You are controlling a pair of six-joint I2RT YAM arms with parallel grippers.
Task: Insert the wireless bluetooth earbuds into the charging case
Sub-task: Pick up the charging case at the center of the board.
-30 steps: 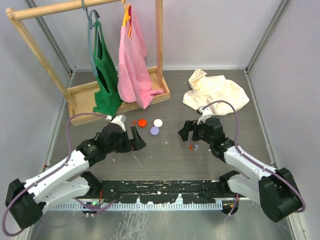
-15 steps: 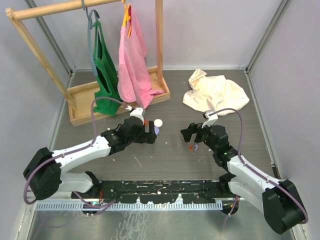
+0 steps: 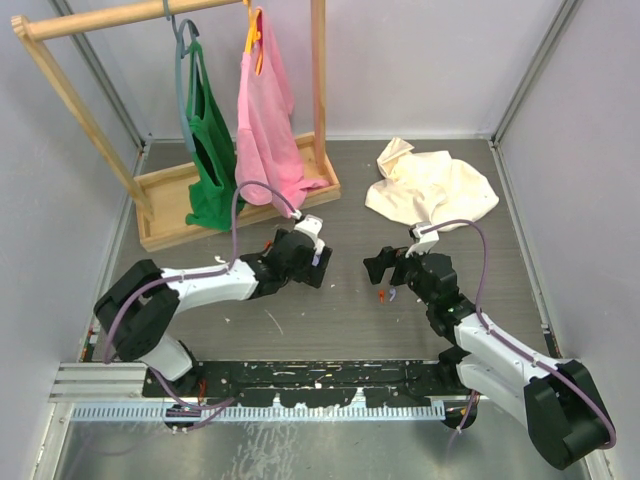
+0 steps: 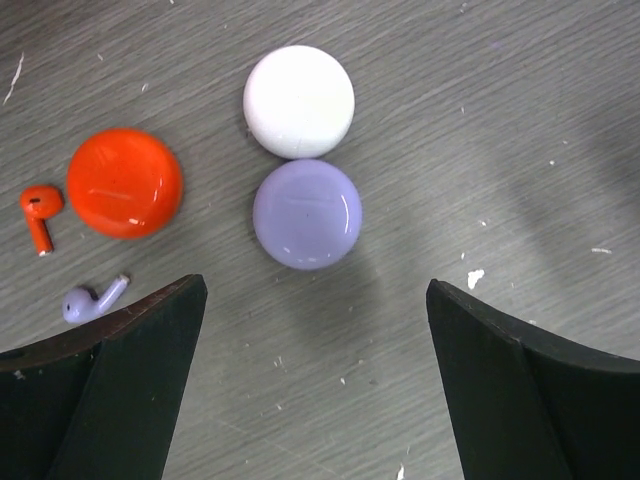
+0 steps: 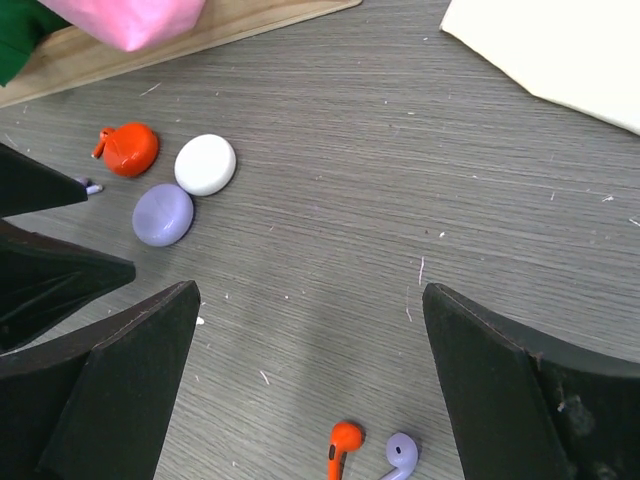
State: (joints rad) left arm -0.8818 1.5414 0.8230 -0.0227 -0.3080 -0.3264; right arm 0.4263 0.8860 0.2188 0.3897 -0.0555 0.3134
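Left gripper (image 4: 312, 345): jaws standing wide apart, holding nothing, hovering over the group of round cases left of the worktop's (image 3: 345, 205) middle. The lilac case (image 4: 306, 213) is lying centred just beyond the gap between its fingers. The white case (image 4: 298, 100) is touching the lilac one on its far side, and the red case (image 4: 124, 182) is sitting apart to one side. All three are smooth, glossy, domed plastic pucks, lids down. A red earbud (image 4: 38, 212) is lying just beside the red case, not touching it. A lilac earbud (image 4: 90, 300) is lying just off the tip of one black finger. Each is a tiny rounded bud with a short stem. Right gripper (image 5: 310, 340): jaws likewise spread wide and holding nothing, sitting right of the cases and well apart from them. A second red earbud (image 5: 342, 445) and a second lilac earbud (image 5: 400, 455) are lying side by side on its near side, between its fingers in the wrist view. Worktop: grey, wood-grained, flecked with white specks. At the far left a wooden rack (image 3: 70, 95) is carrying a green garment (image 3: 210, 150) and a pink garment (image 3: 265, 120). A crumpled cream cloth (image 3: 430, 190) is lying at the far right.
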